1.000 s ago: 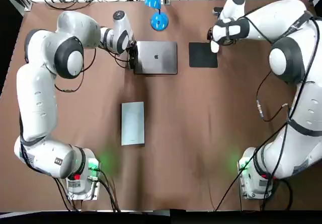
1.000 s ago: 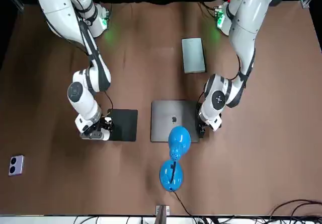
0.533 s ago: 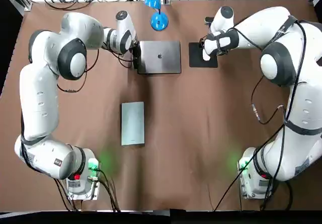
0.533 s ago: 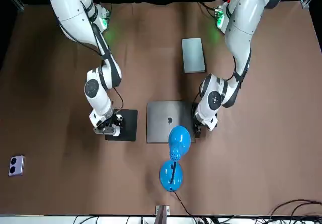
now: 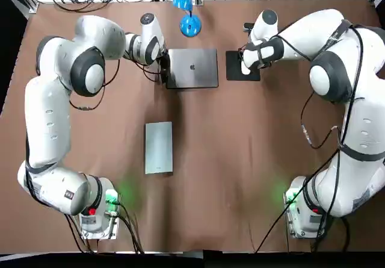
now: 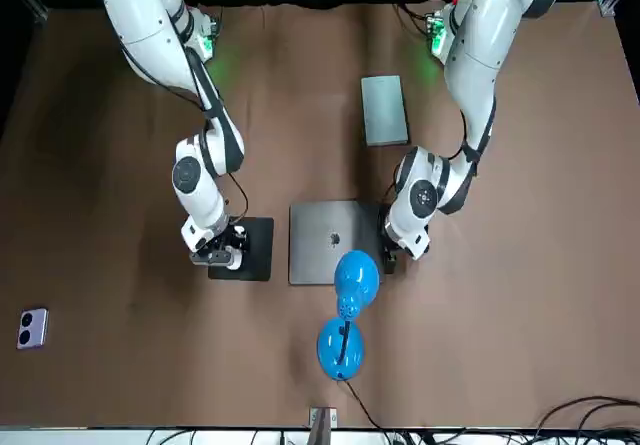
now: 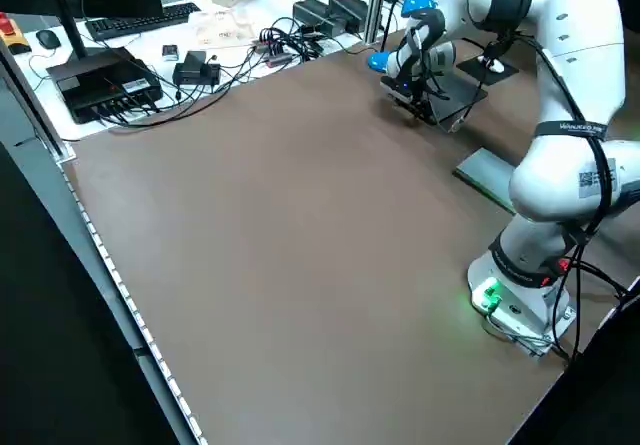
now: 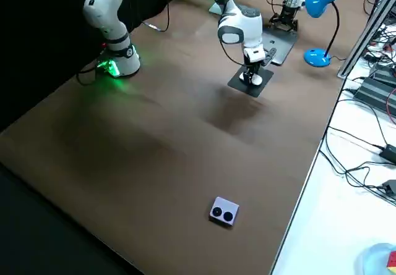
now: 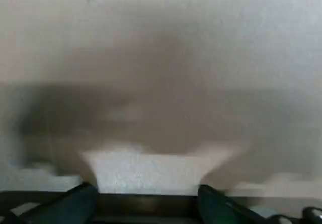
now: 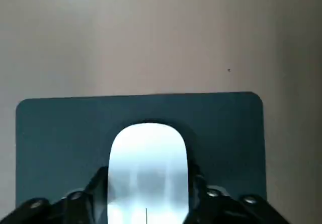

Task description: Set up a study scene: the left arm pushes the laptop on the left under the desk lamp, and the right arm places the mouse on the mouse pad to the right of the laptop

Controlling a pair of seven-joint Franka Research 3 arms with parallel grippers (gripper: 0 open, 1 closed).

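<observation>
The black mouse pad [image 5: 234,70] carries the white mouse [image 10: 147,163]. The right gripper [image 6: 222,255] holds the mouse by its sides, low over the pad. The closed grey laptop [image 5: 192,68] lies just left of the pad, close to the blue desk lamp [image 6: 353,277]. The left gripper [image 5: 162,72] is at the laptop's left edge. Its wrist view is blurry, but its jaws look apart. Only the wrist view shows the mouse well. The right side view shows a small purple box [image 8: 223,212] that the top view misses.
</observation>
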